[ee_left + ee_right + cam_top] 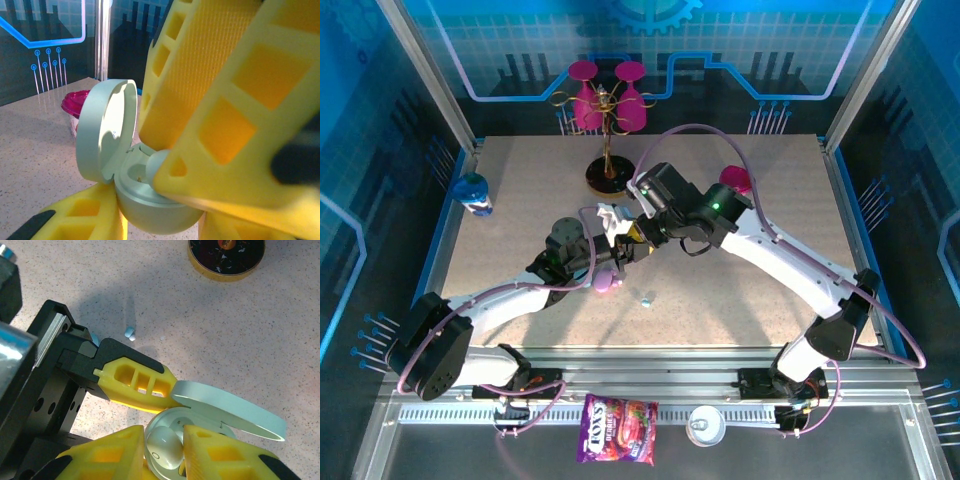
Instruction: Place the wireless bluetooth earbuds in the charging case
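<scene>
One whitish earbud (161,440) is pinched in my right gripper (167,447), just above the open charging case (230,412) clamped in my left gripper (155,220). Seating step, I judge; next calls for pressing it down, then releasing.

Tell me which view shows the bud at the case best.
Right wrist: it looks down on the whitish bud pinched in the right tool, over the open case. Left wrist catches just its edge behind that tool's finger. From the top it is too small to tell.
</scene>
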`<state>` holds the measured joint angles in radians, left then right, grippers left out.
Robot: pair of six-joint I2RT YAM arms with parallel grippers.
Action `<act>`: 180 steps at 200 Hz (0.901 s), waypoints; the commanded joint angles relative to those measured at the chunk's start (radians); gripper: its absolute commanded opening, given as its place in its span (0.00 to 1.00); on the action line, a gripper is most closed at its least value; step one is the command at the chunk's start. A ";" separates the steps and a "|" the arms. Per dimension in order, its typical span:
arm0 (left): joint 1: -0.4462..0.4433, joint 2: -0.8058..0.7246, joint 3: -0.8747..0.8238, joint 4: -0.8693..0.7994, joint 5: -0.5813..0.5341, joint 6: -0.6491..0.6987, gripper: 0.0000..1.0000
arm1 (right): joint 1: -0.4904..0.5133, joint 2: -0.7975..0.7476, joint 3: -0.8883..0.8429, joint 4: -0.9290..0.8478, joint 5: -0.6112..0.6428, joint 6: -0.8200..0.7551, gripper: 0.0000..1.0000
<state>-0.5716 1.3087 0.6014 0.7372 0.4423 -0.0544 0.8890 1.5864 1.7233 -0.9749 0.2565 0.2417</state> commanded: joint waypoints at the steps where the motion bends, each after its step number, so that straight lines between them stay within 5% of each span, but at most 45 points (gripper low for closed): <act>1: -0.005 -0.030 0.026 0.010 0.019 -0.015 0.27 | -0.007 0.009 0.003 -0.002 -0.008 -0.010 0.25; 120: -0.006 -0.025 0.009 0.054 0.004 -0.013 0.27 | -0.055 -0.039 -0.061 0.039 -0.035 0.088 0.17; 180: -0.005 -0.011 0.007 0.084 0.007 -0.014 0.27 | -0.053 -0.097 -0.090 0.059 -0.036 0.105 0.30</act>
<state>-0.5724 1.3025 0.6014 0.7479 0.4419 -0.0547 0.8429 1.5417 1.6482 -0.9119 0.2199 0.3267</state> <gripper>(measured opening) 0.337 0.285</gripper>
